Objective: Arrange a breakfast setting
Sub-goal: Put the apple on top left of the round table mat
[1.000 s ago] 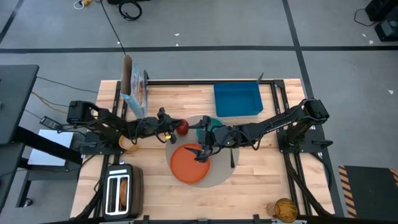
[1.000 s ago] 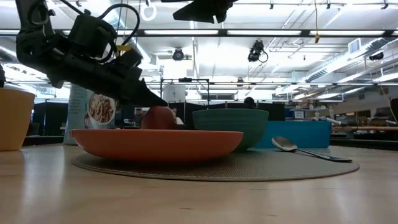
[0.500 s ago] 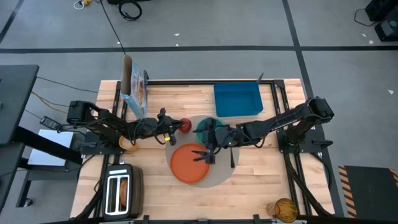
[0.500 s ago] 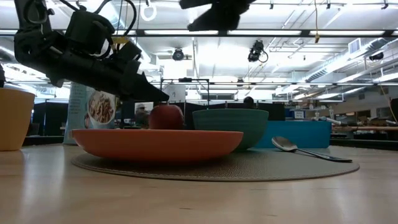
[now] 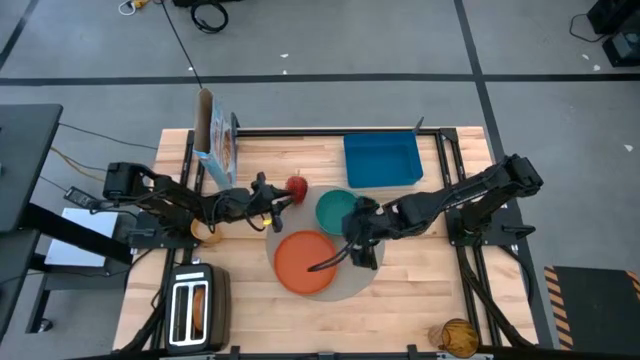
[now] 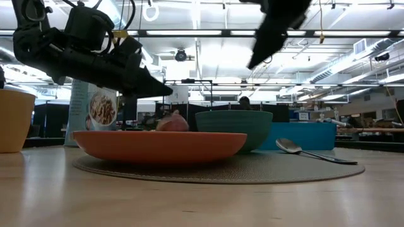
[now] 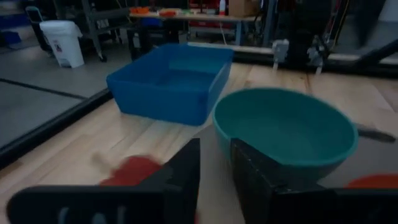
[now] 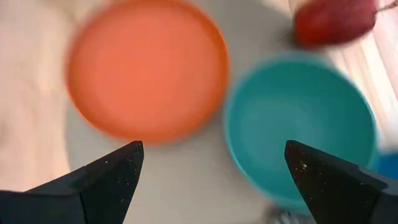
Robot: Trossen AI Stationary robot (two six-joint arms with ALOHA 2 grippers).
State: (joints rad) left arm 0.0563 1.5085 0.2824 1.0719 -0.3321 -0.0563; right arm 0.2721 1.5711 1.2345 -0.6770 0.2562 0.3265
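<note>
The orange plate (image 5: 303, 262) and the teal bowl (image 5: 336, 211) stand on the round mat (image 5: 352, 283). The metal spoon (image 6: 308, 152) lies on the mat at its right. The red apple (image 5: 297, 186) lies blurred on the wood just past the mat's far left edge, free of any gripper. My left gripper (image 5: 281, 197) hovers level beside it, its fingers (image 7: 186, 163) a narrow gap apart with nothing between them. My right gripper (image 8: 214, 169) hangs wide open above the mat between plate and bowl, slanting down. The cup (image 5: 207, 233) stands at the table's left.
A blue tray (image 5: 382, 160) sits at the far right, close behind the bowl. A cereal box (image 5: 216, 145) stands at the far left. The silver toaster (image 5: 196, 310) with toast is at the near left corner. Bare wood lies near and right of the mat.
My left gripper has opened a little and let go of the apple, rising slightly; the apple has dropped and rolled toward the table's far edge. My right gripper, still wide open, has moved toward the table's right over the mat and tipped downward.
</note>
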